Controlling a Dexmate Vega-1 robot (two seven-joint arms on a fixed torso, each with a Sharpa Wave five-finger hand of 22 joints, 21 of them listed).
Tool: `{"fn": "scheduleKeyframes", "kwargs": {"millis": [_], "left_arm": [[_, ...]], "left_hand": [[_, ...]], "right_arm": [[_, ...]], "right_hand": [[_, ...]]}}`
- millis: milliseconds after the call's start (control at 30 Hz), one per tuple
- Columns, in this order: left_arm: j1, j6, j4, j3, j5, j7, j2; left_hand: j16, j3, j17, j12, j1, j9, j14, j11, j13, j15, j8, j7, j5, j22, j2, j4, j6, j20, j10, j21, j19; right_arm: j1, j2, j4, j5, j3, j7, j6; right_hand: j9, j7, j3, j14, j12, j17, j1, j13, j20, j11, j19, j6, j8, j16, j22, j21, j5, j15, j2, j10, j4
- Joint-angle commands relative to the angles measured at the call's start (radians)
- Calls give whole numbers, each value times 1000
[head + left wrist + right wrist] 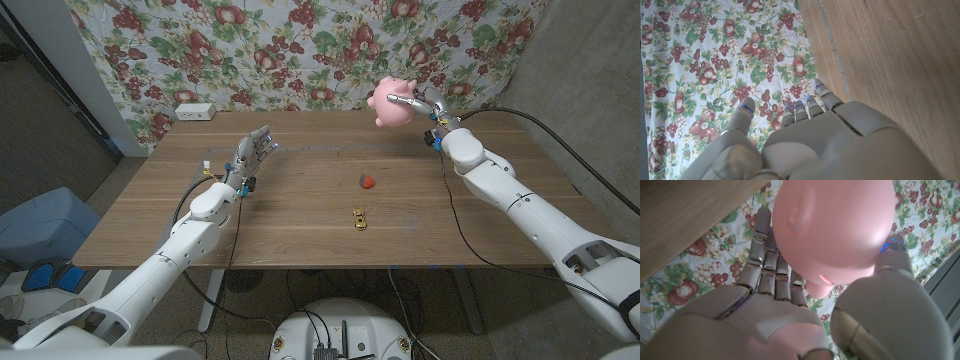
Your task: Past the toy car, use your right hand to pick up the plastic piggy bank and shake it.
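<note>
Right hand (428,108): I am gripping the pink piggy bank (391,101), lifted clear above the table's (300,215) far right edge, against the floral cloth (300,50).
Grasp: my fingers (767,265) are wrapping one side, thumb pressing the other.
Toy car (358,218): sitting nearer me, mid-table, a small red thing (367,181) just beyond it.
Left hand (250,158): I am holding nothing, fingers (802,107) apart, above the table's left part.

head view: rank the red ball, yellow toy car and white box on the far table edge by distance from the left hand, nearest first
From the left hand:
1. White box, behind it at the table's far edge, on its left.
2. Red ball, mid-table, to its right.
3. Yellow toy car, beyond the ball toward the near edge.
</note>
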Motion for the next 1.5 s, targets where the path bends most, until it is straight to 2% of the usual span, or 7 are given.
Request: {"fn": "scheduleKeyframes", "kwargs": {"millis": [33, 500, 900, 1067, 1500], "left_arm": [[4, -3, -5, -3, 0, 2, 3], [4, -4, -7, -3, 0, 0, 4], [5, -2, -7, -3, 0, 1, 4], [4, -3, -5, -4, -1, 0, 3], [1, -2, 1, -2, -1, 0, 1]], "left_hand": [[1, 3, 1, 3, -3, 4, 0, 0, 4, -8, 4, 4, 1, 3, 37, -7, 4, -1, 5, -5, 9], [0, 3, 1, 3, -3, 4, 0, -1, 4, -9, 4, 3, 1, 3, 37, -7, 4, -1, 5, -5, 9], [0, 3, 1, 3, -3, 4, -1, 0, 4, -8, 3, 3, 1, 3, 37, -7, 2, -1, 5, -5, 9], [1, 3, 2, 2, -4, 4, 0, 1, 4, -8, 4, 4, 1, 3, 38, -6, 4, -1, 5, -5, 9], [0, 3, 1, 2, -3, 4, 0, 0, 4, -8, 3, 3, 1, 3, 37, -7, 4, 0, 4, -5, 9]], "right_arm": [[-44, 88, 52, -46, 39, -203, 126], [-46, 94, 52, -53, 45, -210, 130], [-41, 70, 34, -46, 37, -161, 101], [-33, 37, 10, -38, 26, -94, 62], [26, -60, -44, 2, -25, 159, -61]], "right_hand": [[192, -99, 265, 378, 139, 440, 160, 259, -91, -342, -92, 505, -2, 228, 1, 9, 448, -429, 226, 387, 8], [191, -103, 267, 379, 138, 439, 159, 257, -94, -342, -94, 506, -4, 224, -1, 20, 447, -430, 225, 387, 5], [196, -103, 268, 380, 139, 439, 155, 255, -94, -343, -97, 508, -2, 221, -2, 28, 447, -429, 222, 395, 5], [198, -102, 269, 382, 142, 440, 155, 261, -94, -343, -98, 508, -1, 220, -3, 31, 448, -429, 222, 392, 5], [195, -98, 271, 386, 141, 441, 154, 258, -89, -336, -103, 514, -4, 221, -4, 42, 449, -429, 220, 397, 3]]}}
